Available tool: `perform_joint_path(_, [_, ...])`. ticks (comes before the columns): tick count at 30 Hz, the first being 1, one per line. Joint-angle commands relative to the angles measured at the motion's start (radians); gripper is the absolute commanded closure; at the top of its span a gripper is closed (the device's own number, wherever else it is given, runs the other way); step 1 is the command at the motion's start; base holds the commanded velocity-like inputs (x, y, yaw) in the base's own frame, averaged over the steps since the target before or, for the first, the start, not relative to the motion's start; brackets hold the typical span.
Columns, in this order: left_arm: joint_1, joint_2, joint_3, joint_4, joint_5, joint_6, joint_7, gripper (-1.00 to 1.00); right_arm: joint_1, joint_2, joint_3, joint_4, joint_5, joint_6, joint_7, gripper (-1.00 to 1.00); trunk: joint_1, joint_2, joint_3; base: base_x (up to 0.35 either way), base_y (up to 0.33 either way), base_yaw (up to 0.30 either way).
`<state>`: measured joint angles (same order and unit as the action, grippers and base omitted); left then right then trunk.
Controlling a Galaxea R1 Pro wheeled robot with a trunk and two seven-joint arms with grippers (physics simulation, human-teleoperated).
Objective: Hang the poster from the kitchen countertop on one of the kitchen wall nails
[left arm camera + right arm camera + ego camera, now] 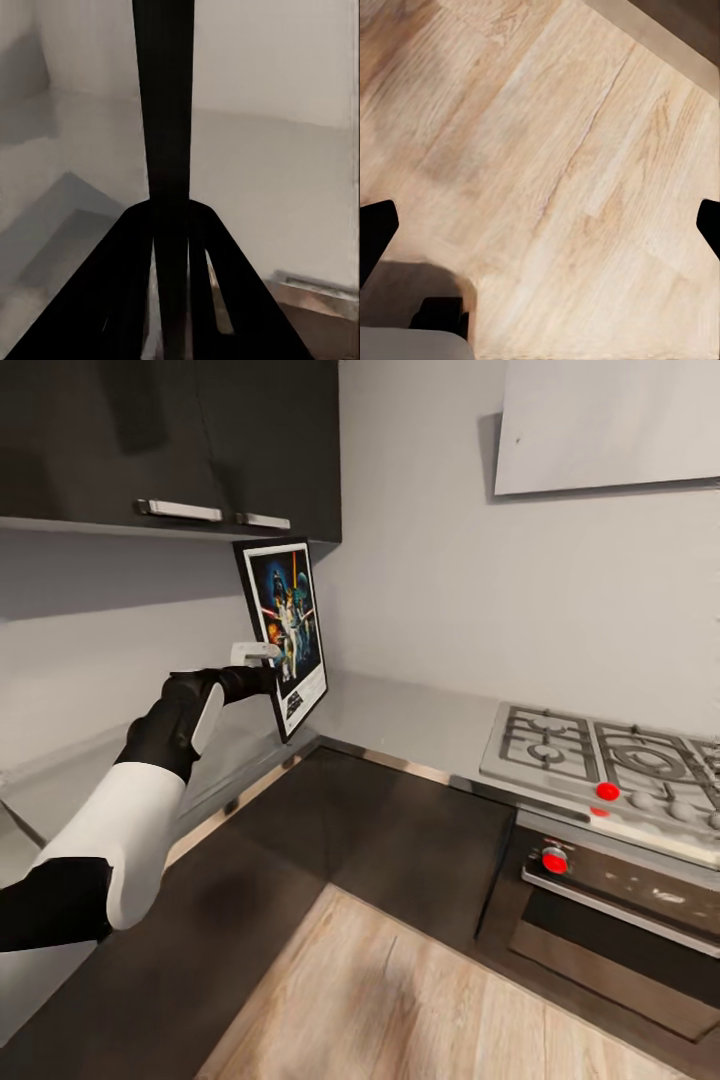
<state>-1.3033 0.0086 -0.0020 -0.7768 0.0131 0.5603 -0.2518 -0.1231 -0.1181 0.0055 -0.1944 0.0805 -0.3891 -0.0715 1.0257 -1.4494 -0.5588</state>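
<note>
The left gripper (272, 682) was clamped on the left edge of the poster (287, 631), held in the air above the countertop (400, 715) at about ten o'clock in the head view; the right gripper (540, 217) hung wide open over wood floor (547, 150). The poster stood upright, long axis near vertical, its top tipped slightly toward eleven, artwork facing the stove (610, 760). The carry step seemed underway; next, finding a wall nail, none yet evident.

My left gripper (268, 678) clamps poster (285, 632) at its left edge, holding it upright in air above countertop (410, 720) corner, just under dark wall cabinets (180, 440). I see gas hob (610, 765) with red knobs at right, oven (620, 900) below it, wood floor (400, 1000) beneath.
</note>
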Motion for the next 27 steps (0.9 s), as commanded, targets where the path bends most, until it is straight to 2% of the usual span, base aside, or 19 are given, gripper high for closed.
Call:
perform_joint_path(1, [-0.001, -0.001, 0.0, -0.001, -0.001, 0.005, -0.047, 1.0, 0.0, 0.0, 0.001, 0.001, 0.009, -0.003, -0.007, -1.0, -0.001, -0.001, -0.001, -0.339, 0.0, 0.0])
perform_joint_path(4, [-0.001, -0.003, 0.0, -0.001, -0.001, 0.004, -0.136, 1.0, -0.001, 0.0, 0.0, 0.0, 0.009, -0.003, -0.007, -1.0, -0.001, -0.001, -0.001, -0.339, 0.0, 0.0])
perform_joint_path(6, [-0.001, -0.005, 0.0, -0.003, -0.001, 0.003, -0.154, 1.0, -0.001, -0.001, -0.001, 0.0, 0.009, -0.004, -0.007, -1.0, -0.001, -0.001, -0.001, -0.339, 0.0, 0.0])
perform_joint_path(10, [-0.001, -0.036, -0.001, -0.008, -0.001, 0.002, -0.236, 1.0, -0.001, -0.001, -0.002, -0.001, 0.009, -0.005, -0.007, -1.0, -0.001, -0.001, -0.001, -0.339, 0.0, 0.0])
perform_joint_path(14, [-0.001, -0.054, -0.001, -0.011, -0.001, 0.001, -0.324, 1.0, -0.001, -0.001, -0.002, -0.002, 0.009, -0.005, -0.007, -1.0, -0.001, -0.001, -0.001, -0.339, 0.0, 0.0])
perform_joint_path(16, [0.0, -0.06, 0.0, -0.022, -0.001, 0.002, -0.404, 1.0, -0.001, -0.002, -0.003, -0.002, 0.009, -0.005, -0.007, -1.0, -0.001, -0.001, -0.001, -0.339, 0.0, 0.0])
perform_joint_path(20, [0.001, -0.063, 0.0, -0.034, -0.001, 0.003, -0.503, 1.0, -0.001, -0.004, -0.004, -0.003, 0.009, -0.005, -0.008, -1.0, -0.001, -0.001, -0.001, -0.339, 0.0, 0.0])
perform_joint_path(23, [0.003, -0.063, 0.001, -0.035, -0.001, 0.003, -0.658, 1.0, -0.001, -0.01, -0.004, -0.005, 0.009, -0.005, -0.008, -1.0, -0.001, -0.001, -0.001, -0.339, 0.0, 0.0])
perform_joint_path(27, [0.009, -0.062, 0.002, -0.03, -0.002, 0.001, -0.769, 1.0, -0.001, -0.013, -0.005, -0.006, 0.009, -0.005, -0.008, -1.0, -0.001, -0.001, -0.001, -0.339, 0.0, 0.0])
